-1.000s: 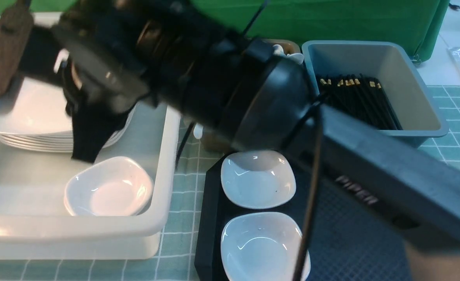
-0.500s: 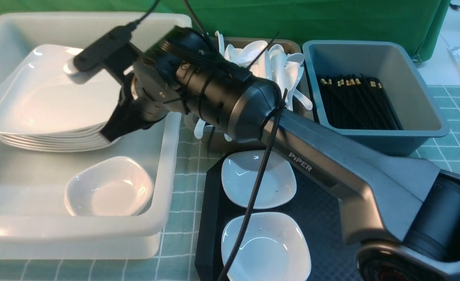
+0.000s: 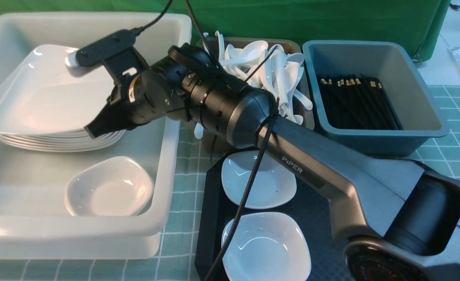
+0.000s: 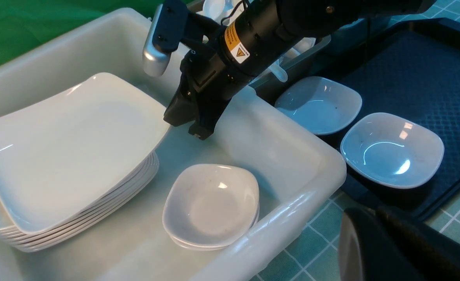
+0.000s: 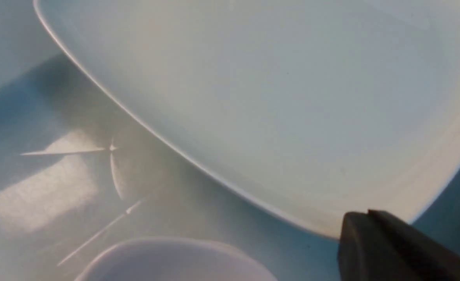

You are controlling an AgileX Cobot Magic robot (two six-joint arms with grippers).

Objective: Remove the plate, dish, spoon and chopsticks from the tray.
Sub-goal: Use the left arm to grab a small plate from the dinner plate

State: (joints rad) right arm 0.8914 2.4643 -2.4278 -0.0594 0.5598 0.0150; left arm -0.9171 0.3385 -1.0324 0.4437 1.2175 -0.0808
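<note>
The large white plate (image 3: 46, 97) lies on top of a stack of plates inside the white bin (image 3: 167, 156). My right gripper (image 3: 91, 132) hangs just off that plate's near corner, shut with nothing in it; the right wrist view shows its closed tips (image 5: 366, 214) over the plate's rim (image 5: 253, 117). The black tray (image 3: 210, 203) carries two small white dishes (image 3: 258, 177) (image 3: 265, 246). White spoons (image 3: 265, 66) are piled in a brown bin, and black chopsticks (image 3: 355, 101) lie in a grey bin. My left gripper (image 4: 370, 212) is shut and empty above the checked mat, near the tray's corner.
Another small dish (image 3: 109, 187) sits in the white bin in front of the plate stack. The right arm's long link (image 3: 312, 171) spans the tray's back right part. A cable (image 3: 249, 187) hangs across the nearer dishes. A green curtain closes off the back.
The right arm came out of a blurred swing and settled lower over the white bin. Its jaws closed, and its tip slid slightly left along the plate stack.
</note>
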